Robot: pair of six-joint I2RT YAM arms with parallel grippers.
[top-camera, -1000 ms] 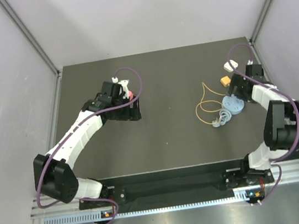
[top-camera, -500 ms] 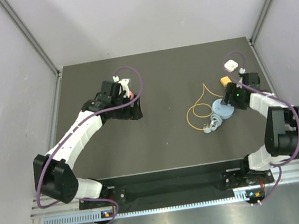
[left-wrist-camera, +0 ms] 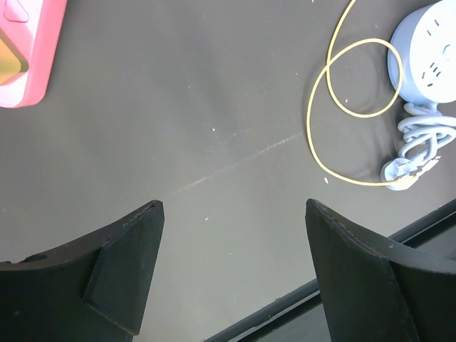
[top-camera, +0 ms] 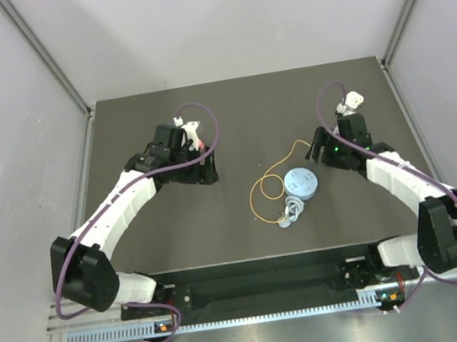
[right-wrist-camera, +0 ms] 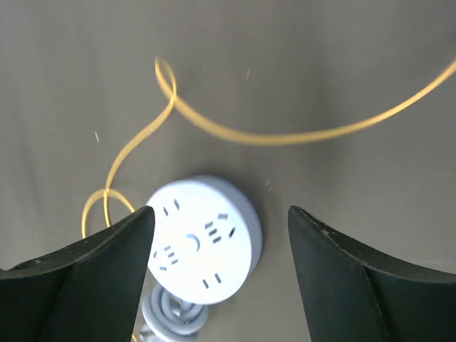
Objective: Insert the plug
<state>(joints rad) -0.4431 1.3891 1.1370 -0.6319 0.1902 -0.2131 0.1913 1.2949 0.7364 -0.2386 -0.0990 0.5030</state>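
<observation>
The yellow plug itself is hidden in every view. Its thin yellow wire [top-camera: 263, 190] loops on the dark table left of the light-blue round socket disc [top-camera: 301, 183]. My right gripper [top-camera: 317, 150] is open and empty just up and right of the disc. In the right wrist view the disc [right-wrist-camera: 203, 239] lies between and below the open gripper [right-wrist-camera: 221, 210], and the wire [right-wrist-camera: 285, 137] runs off to the right. My left gripper [top-camera: 206, 172] is open and empty at the left; its wrist view [left-wrist-camera: 234, 203] shows bare table between the jaws.
The disc's coiled grey cord [top-camera: 290, 212] lies at its near side, also in the left wrist view [left-wrist-camera: 422, 135]. A pink block [left-wrist-camera: 21, 50] lies by the left gripper. A small white block [top-camera: 356, 100] lies at the far right. The table's near edge [left-wrist-camera: 299, 299] is well away from the left gripper.
The disc, its grey cord and the yellow wire have slid left toward the table's middle. My right gripper moved left with them and now covers the spot where the yellow plug showed. The left arm has not moved.
</observation>
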